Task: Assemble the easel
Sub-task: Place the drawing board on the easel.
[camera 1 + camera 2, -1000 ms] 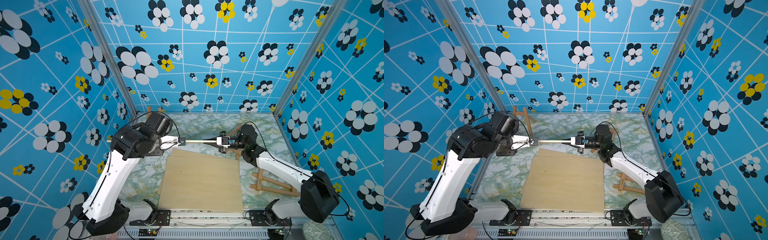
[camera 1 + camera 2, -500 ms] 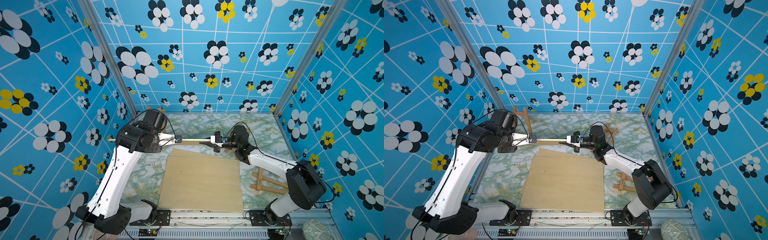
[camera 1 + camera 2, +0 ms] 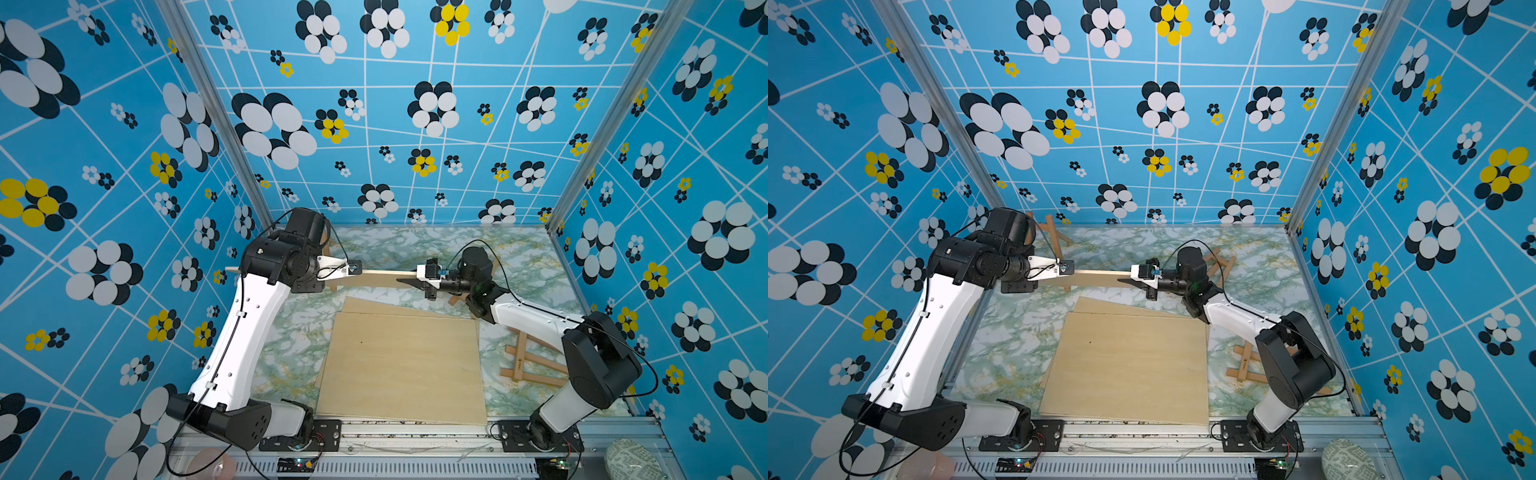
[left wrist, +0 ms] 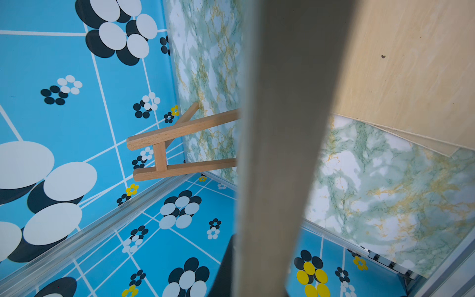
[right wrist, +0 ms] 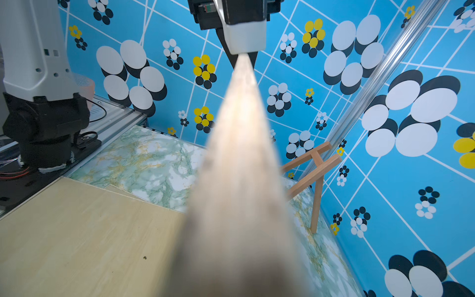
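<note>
While the left claw (image 3: 354, 268) and right claw (image 3: 409, 280) both pinch the board (image 3: 386, 273) aloft above the table (image 3: 519, 266), move them in step: level, no twisting, no pulling apart!

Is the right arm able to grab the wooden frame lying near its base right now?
Probably not yet: the right gripper is shut on the wooden board, shared with the left gripper. The wooden frame itself lies unblocked, so it must let go first.

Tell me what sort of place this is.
Likely a robot test booth: flower-patterned blue walls enclose a marble-print table, and the left arm and right arm are bolted to a metal rail at its front.
</note>
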